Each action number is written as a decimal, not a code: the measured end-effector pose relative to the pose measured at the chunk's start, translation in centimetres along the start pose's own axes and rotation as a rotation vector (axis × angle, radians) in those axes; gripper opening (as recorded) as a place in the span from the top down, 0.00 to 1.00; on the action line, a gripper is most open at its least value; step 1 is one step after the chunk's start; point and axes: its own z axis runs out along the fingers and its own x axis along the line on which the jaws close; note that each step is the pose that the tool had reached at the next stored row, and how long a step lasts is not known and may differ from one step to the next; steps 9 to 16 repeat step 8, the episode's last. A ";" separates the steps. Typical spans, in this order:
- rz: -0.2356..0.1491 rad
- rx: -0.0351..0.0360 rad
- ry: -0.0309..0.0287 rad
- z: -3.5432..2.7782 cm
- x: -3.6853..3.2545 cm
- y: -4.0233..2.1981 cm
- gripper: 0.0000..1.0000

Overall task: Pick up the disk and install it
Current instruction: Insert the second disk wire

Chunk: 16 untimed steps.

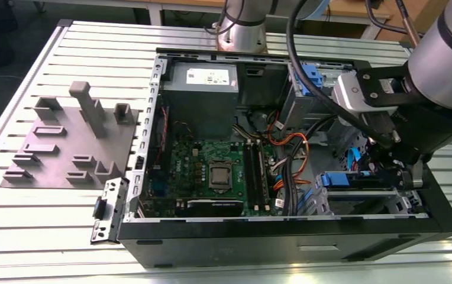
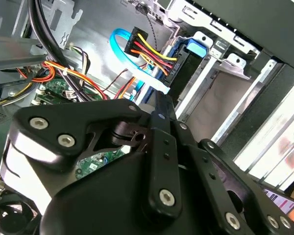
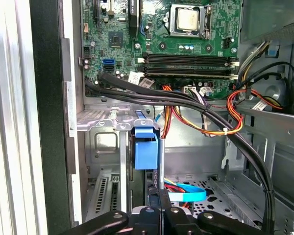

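The disk (image 1: 341, 179) sits edge-on in the drive cage at the front corner of the open computer case (image 1: 289, 236), on the exterior view's right. Its blue plastic bracket (image 3: 146, 147) sticks out of the metal cage rails. In the second wrist view the bracket end (image 2: 193, 49) lies beside a black plug with red, yellow and black wires (image 2: 147, 49). My gripper (image 1: 400, 174) hangs inside the case just behind the disk. Its black fingers are shut together (image 3: 159, 198), and their tips (image 2: 159, 100) point at the disk's rear edge, close to a light blue cable (image 2: 137, 73). I see nothing between them.
The green motherboard (image 1: 210, 171) covers the left part of the case floor, with the grey power supply (image 1: 202, 83) behind it. Bundled cables (image 3: 220, 122) cross beside the cage. A second blue-bracketed bay (image 1: 313, 77) stands at the back. A grey fixture plate (image 1: 68, 142) lies on the slatted table outside the case.
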 end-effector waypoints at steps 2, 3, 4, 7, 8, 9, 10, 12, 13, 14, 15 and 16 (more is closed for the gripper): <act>0.000 -0.0002 0.0001 0.00 0.00 0.00 0.89; 0.000 -0.0002 0.0000 0.00 0.00 0.00 0.89; 0.000 -0.0004 0.0000 0.00 0.00 0.00 0.89; 0.000 -0.0011 0.0000 0.00 0.00 -0.01 0.89; 0.000 -0.0012 0.0000 0.00 0.00 -0.01 0.89; 0.000 -0.0012 0.0000 0.00 0.00 -0.01 0.89; 0.000 -0.0012 0.0000 0.00 0.00 -0.01 0.89; 0.000 -0.0012 0.0000 0.00 0.00 -0.01 0.89; 0.000 -0.0012 0.0000 0.00 0.00 -0.01 0.89; 0.000 -0.0012 0.0000 0.00 0.00 -0.01 0.89; 0.000 -0.0012 0.0000 0.00 0.00 -0.01 0.89; 0.000 -0.0012 0.0000 0.00 0.00 -0.01 0.89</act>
